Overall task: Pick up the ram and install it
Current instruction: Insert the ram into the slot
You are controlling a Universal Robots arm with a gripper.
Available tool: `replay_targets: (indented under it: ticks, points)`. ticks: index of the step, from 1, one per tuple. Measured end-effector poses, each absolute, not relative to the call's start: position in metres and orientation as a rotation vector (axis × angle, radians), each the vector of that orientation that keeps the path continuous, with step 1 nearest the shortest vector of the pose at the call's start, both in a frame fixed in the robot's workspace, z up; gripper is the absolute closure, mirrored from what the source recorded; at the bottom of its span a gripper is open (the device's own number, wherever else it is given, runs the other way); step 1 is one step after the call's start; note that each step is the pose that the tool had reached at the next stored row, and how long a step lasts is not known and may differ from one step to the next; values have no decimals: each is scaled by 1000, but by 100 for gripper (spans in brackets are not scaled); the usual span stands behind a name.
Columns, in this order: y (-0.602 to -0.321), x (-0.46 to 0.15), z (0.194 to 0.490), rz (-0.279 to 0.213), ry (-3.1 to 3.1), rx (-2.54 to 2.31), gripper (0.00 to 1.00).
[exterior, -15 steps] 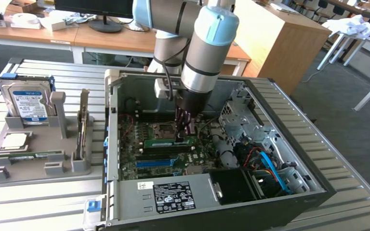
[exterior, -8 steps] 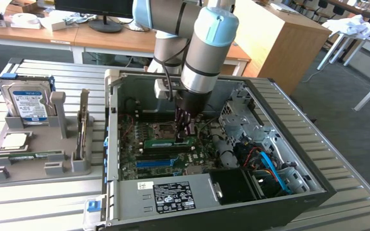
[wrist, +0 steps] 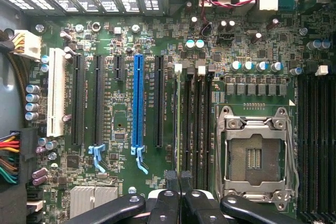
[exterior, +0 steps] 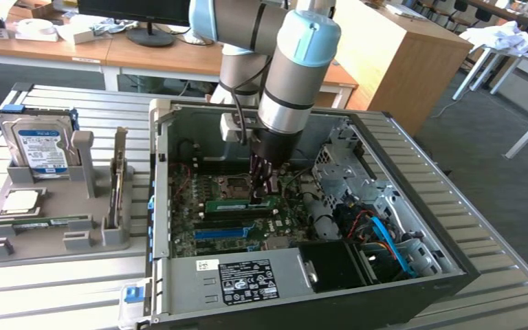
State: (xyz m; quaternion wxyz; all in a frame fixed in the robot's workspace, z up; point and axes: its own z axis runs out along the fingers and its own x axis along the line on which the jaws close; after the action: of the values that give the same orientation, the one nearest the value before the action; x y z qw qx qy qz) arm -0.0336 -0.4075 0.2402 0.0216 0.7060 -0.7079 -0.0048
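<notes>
Gripper (exterior: 264, 185) clamps the ram (exterior: 238, 204) edge-down at the motherboard (wrist: 118, 114); installing seems underway, calling for a straight, even push.

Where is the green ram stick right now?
In the exterior view, the ram stands on the motherboard inside the open case, under the gripper, near the blue slot.

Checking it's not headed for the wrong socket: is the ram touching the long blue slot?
Apart. The exterior view shows the ram running parallel to the blue slot, with a dark slot between them.
</notes>
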Motion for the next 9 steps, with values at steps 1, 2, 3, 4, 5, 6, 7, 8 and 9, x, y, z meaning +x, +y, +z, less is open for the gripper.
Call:
replay_targets:
  ticks: [1,2,3,4,5,6,7,8,9]
  points:
    - [-408,-34,240,-15,-2194,2188,89]
    - [-408,-34,240,-15,-2194,2188,89]
    - [-408,-34,240,-15,-2194,2188,89]
    - [-408,-34,240,-15,-2194,2188,89]
    - [-408,-34,240,-15,-2194,2188,89]
    - [-408,-34,239,-15,-2194,2188,89]
    - [-408,-34,239,-15,-2194,2188,89]
    - [-408,-34,239,-15,-2194,2188,89]
    - [-408,-34,239,-15,-2194,2188,89]
